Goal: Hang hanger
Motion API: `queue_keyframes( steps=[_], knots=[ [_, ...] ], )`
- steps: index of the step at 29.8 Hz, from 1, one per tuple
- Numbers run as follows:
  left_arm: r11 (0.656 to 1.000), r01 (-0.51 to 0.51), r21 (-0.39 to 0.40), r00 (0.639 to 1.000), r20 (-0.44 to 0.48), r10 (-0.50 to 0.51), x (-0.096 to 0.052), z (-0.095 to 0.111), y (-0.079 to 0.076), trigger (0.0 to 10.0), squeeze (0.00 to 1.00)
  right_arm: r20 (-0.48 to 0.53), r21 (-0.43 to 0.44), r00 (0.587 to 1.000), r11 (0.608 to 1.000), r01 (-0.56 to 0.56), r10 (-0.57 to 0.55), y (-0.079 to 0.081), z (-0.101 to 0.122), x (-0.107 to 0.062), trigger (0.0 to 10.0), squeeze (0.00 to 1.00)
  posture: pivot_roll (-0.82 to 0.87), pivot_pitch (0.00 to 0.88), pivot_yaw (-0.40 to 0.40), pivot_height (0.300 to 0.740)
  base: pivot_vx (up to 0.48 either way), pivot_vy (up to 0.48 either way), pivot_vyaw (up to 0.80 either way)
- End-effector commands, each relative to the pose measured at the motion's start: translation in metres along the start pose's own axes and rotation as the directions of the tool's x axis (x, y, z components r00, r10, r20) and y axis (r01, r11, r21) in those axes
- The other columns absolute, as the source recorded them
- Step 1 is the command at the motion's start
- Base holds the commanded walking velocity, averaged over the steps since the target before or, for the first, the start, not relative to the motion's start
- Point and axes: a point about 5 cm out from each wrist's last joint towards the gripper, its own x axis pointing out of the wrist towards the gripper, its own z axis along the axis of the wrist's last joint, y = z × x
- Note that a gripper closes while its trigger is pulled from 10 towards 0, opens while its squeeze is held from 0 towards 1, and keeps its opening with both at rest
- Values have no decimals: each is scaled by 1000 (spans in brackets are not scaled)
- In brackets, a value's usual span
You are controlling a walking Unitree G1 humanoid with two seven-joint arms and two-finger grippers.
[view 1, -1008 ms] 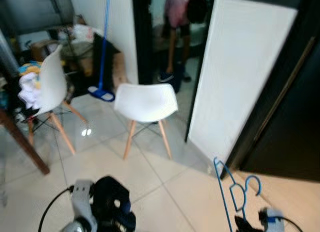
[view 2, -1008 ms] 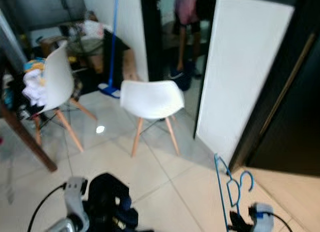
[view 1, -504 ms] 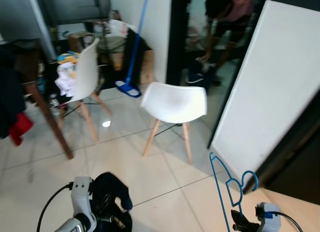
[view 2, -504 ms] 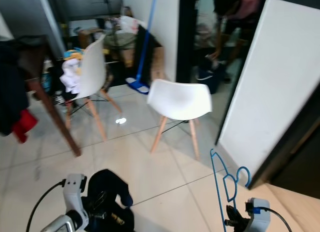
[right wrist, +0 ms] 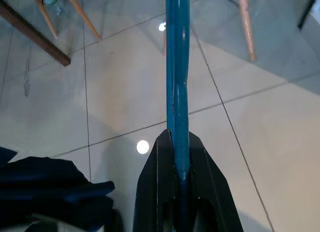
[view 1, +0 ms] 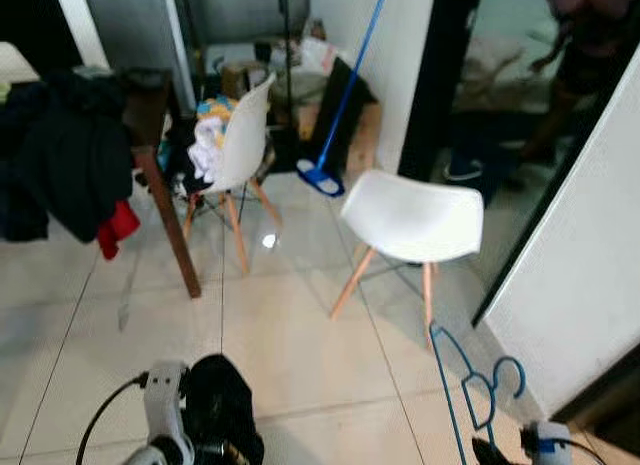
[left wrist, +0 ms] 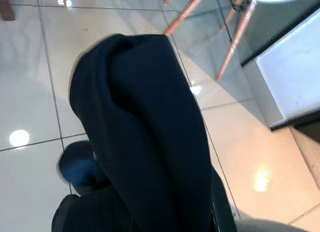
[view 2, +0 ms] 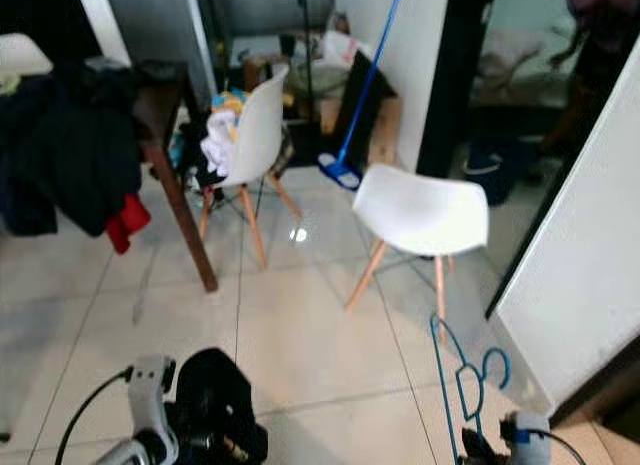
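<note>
- Blue plastic, thin-rodded: the hanger (view 2: pixel 462 385) stands upright low on the robot's right, its hook curling toward the white panel (view 1: pixel 580 315), above the tiled floor (view 1: pixel 300 365).
- The right hand (right wrist: pixel 178 172) is clamped on one straight bar of the hanger, the two black fingers (right wrist: pixel 150 192) pressed against it from either side.
- The left hand (view 1: pixel 215 440) is swathed in a dark garment (left wrist: pixel 145 142); I cannot tell whether its fingers are apart or together under the cloth.
- Handling, as a judgement: the hanger looks light and fairly stiff, but a smooth narrow rod can pivot or slide in a two-finger pinch, so the grip should sit on a straight run, away from the hook, leaving the hook free to catch a rail.
- The dark garment is soft and limp; it will sag and could snag the hanger if the two are brought close.
- Ahead stand two white chairs (view 1: pixel 415 220) on wooden legs, a blue mop (view 1: pixel 335 135) leaning against the wall, and a dark worktop (view 1: pixel 150 95) draped with clothes (view 1: pixel 60 165).
- A person's legs (view 1: pixel 575 75) show in the doorway beyond.
</note>
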Motion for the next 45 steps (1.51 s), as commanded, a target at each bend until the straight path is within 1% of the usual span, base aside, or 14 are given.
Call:
queue_keyframes(
  steps=[1,8,10,19,23,24,26,27,30,34,35,39,44,45],
  knots=[
    [1000,-26,16,999,19,26,-3,2,5,10000,0,18,9,1000,1000,-22,22,8,2,7,10000,0,0,58,-28,740,394,0,694],
    [994,-108,7,988,113,107,-4,27,21,10000,0,20,6,1000,1000,-24,24,8,3,7,10000,0,1,60,-27,740,401,0,689],
    [990,-140,15,966,223,133,-5,65,36,10000,0,21,4,999,1000,-27,27,8,3,7,10000,0,10,61,-29,740,418,0,688],
    [985,-162,55,916,380,129,-9,118,39,10000,0,20,4,999,1000,-29,29,7,4,7,10000,0,17,62,-34,740,424,0,688],
    [985,-133,109,786,618,38,-16,210,18,10000,0,25,9,999,1000,-30,29,7,4,7,10000,0,22,58,-39,740,434,0,667],
    [985,-133,109,786,618,38,-16,210,18,10000,0,25,9,999,1000,-30,29,7,4,7,10000,0,22,58,-39,740,439,0,650],
    [987,-89,133,727,686,-26,-21,245,4,10000,0,32,12,999,999,-35,34,7,5,7,10000,0,22,58,-39,740,444,0,547],
    [987,-89,133,727,686,-26,-21,245,4,10000,0,32,12,999,999,-35,34,7,5,7,10000,0,22,58,-39,740,446,0,444],
    [980,-19,197,668,732,-134,-27,278,-18,10000,0,46,44,999,999,-28,26,7,4,7,10000,0,25,56,-40,740,442,0,0],
    [942,96,322,532,783,-322,-38,328,-62,10000,0,48,70,999,998,-10,7,8,2,8,10000,0,26,51,-39,740,463,0,0],
    [942,96,322,532,783,-322,-38,328,-62,10000,0,48,70,999,998,-10,7,8,2,8,10000,0,26,51,-39,740,446,0,0],
    [916,113,384,376,837,-397,-63,382,-82,10000,0,49,79,999,997,-8,4,10,1,9,10000,0,21,48,-30,740,480,0,0],
    [895,109,433,246,860,-447,-86,422,-96,10000,0,40,87,999,996,-1,-3,11,1,10,10000,0,30,46,-32,740,480,0,-239],
    [895,109,433,246,860,-447,-86,422,-96,10000,0,40,87,999,996,-1,-3,11,1,10,10000,0,30,46,-32,740,480,0,-688]
  ],
)
